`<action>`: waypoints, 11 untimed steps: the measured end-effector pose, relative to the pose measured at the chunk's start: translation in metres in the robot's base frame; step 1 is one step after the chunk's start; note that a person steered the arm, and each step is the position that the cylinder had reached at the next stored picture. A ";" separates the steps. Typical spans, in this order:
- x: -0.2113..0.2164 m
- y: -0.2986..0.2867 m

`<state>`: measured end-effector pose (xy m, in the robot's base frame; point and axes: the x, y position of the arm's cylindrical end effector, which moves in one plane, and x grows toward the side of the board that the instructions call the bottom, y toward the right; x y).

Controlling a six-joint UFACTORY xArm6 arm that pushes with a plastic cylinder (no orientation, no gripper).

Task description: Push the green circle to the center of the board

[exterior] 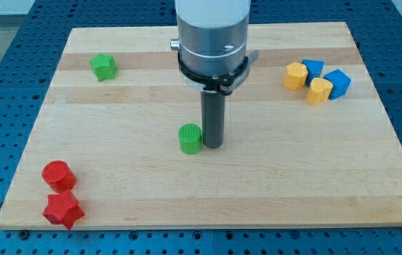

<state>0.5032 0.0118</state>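
Observation:
The green circle (pixel 191 138) is a short ribbed cylinder standing near the middle of the wooden board (pixel 208 191), slightly toward the view's left and bottom of centre. My tip (pixel 213 146) is the lower end of a dark rod hanging from a grey cylinder. It stands right against the green circle's right side, touching or nearly touching it.
A green star (pixel 103 66) lies at the upper left. A red circle (pixel 58 175) and a red star (pixel 63 210) sit at the lower left corner. Two yellow blocks (pixel 296 75) (pixel 320 91) and two blue blocks (pixel 313 69) (pixel 338 83) cluster at the upper right.

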 end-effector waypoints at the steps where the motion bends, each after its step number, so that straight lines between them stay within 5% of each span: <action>1: 0.059 0.045; 2: 0.089 0.022; 4: 0.070 -0.014; 6: -0.005 -0.036; 8: 0.054 -0.044; 9: 0.036 -0.049; 11: -0.087 -0.048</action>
